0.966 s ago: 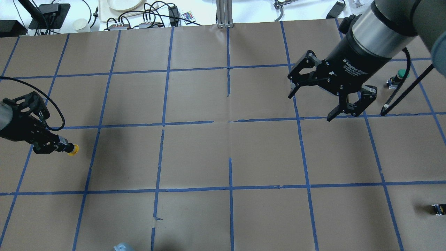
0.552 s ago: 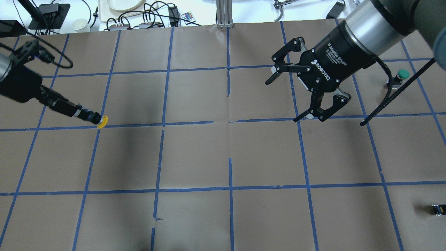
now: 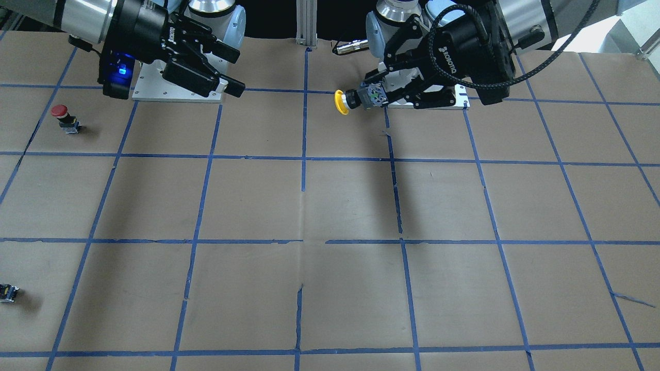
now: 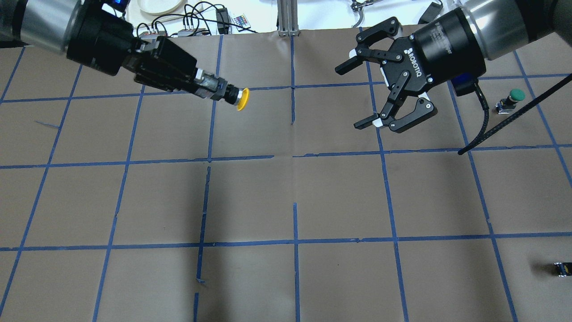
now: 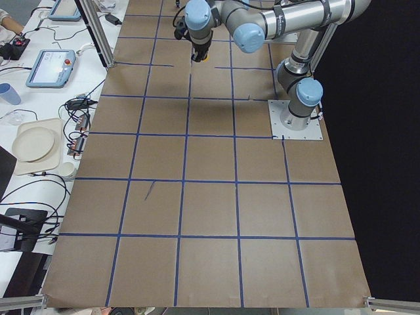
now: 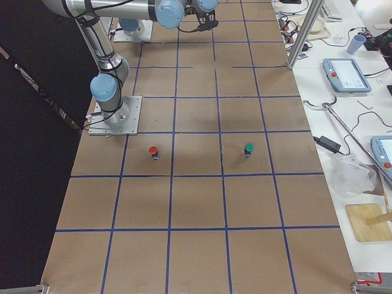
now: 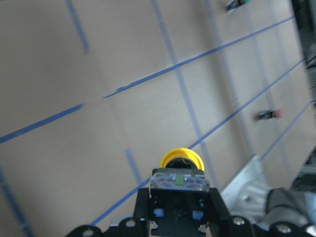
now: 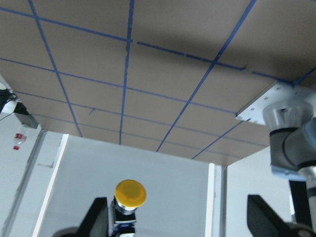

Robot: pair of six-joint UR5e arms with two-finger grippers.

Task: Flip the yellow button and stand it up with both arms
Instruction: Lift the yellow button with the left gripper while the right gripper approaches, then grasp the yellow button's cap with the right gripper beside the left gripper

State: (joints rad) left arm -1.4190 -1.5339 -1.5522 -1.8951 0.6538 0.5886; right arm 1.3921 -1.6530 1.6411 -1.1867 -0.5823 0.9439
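Note:
My left gripper (image 4: pixel 210 89) is shut on the clear-grey block of the yellow button (image 4: pixel 242 99). It holds the button tilted, high above the table, with the cap pointing toward my right gripper (image 4: pixel 351 98). The right gripper is open and empty, its jaws facing the button across roughly one grid square. In the front-facing view the button's cap (image 3: pixel 339 101) sticks out of the left gripper (image 3: pixel 381 95), and the right gripper (image 3: pixel 234 72) is open at the left. The right wrist view looks straight at the yellow cap (image 8: pixel 130 192). The left wrist view shows the cap (image 7: pixel 181 158) beyond the fingers.
A green-capped button (image 4: pixel 514 98) stands at the right side of the brown paper with the blue tape grid (image 4: pixel 295 197). A red-capped button (image 3: pixel 63 117) stands near the right arm's base plate. A small black capless part (image 4: pixel 561 268) lies near the right edge.
My left gripper has carried the yellow button up and toward the table's middle. My right gripper has turned and shifted so that its open jaws face the button.

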